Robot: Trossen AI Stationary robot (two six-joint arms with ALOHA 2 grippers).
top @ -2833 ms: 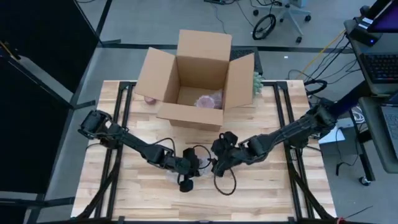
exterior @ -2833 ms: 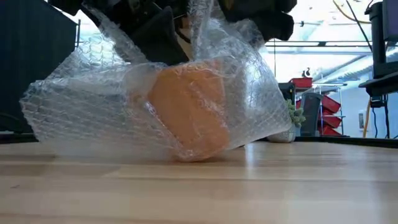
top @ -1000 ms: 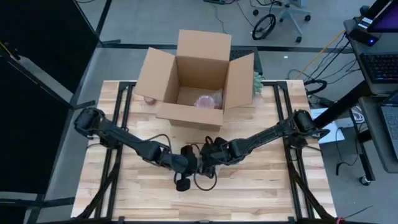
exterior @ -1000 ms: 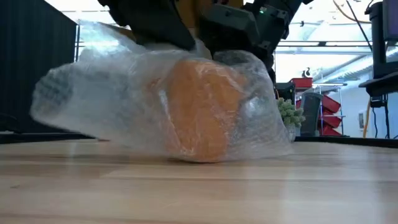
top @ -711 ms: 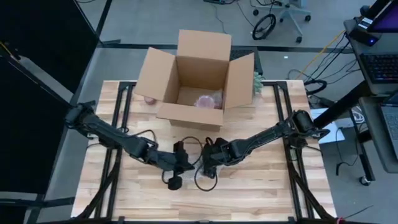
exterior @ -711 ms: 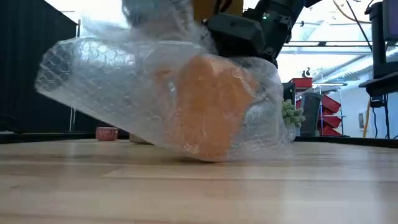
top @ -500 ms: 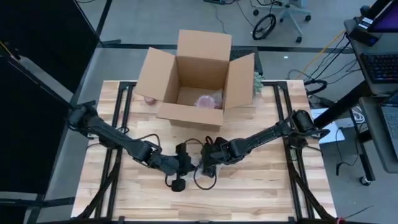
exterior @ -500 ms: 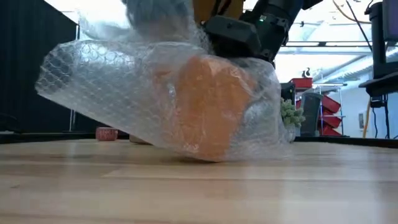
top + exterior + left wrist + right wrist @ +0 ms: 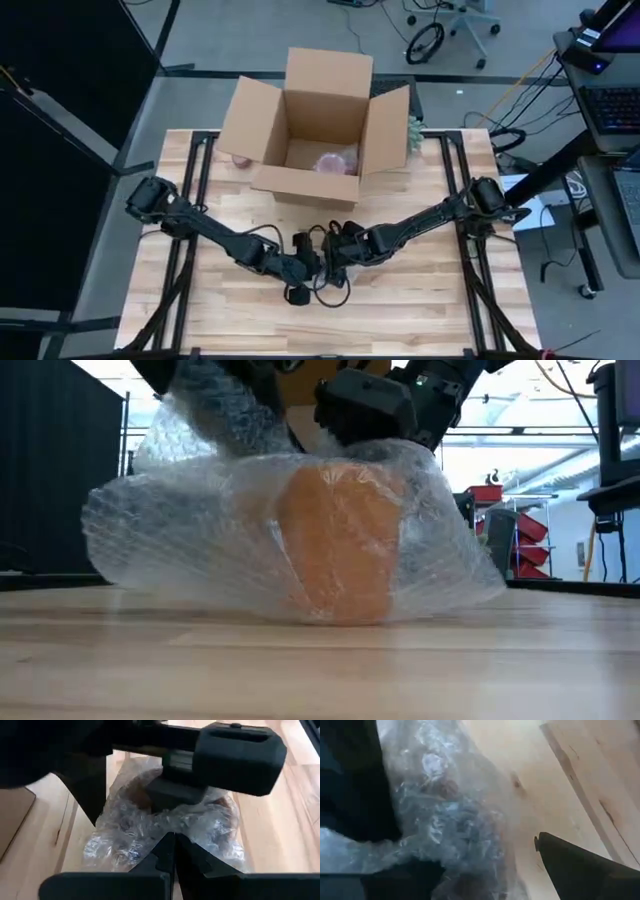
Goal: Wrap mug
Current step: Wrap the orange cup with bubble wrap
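bubble wrap (image 9: pixel 200 540): clear plastic, glossy, dimpled, crinkled | mug (image 9: pixel 335 540): orange, smooth, matt-looking through wrap | table (image 9: pixel 320 670): pale planked wood, smooth, faint sheen | box (image 9: pixel 318 125): brown cardboard, matt | right gripper (image 9: pixel 335 252), left gripper (image 9: pixel 312 258): black plastic, matt

At the far edge of the wooden table (image 9: pixel 200 310) we see an open cardboard box (image 9: pixel 317 125), its flaps spread outward, with a pink bundle (image 9: pixel 333 161) lying inside on its floor. Just beside the box's right flap sits a small green plant (image 9: pixel 413 131). A small pinkish object (image 9: pixel 241 159) peeks out by the left flap. Beyond the table we make out an office chair (image 9: pixel 455 22), and in the low view red bins (image 9: pixel 527 530).
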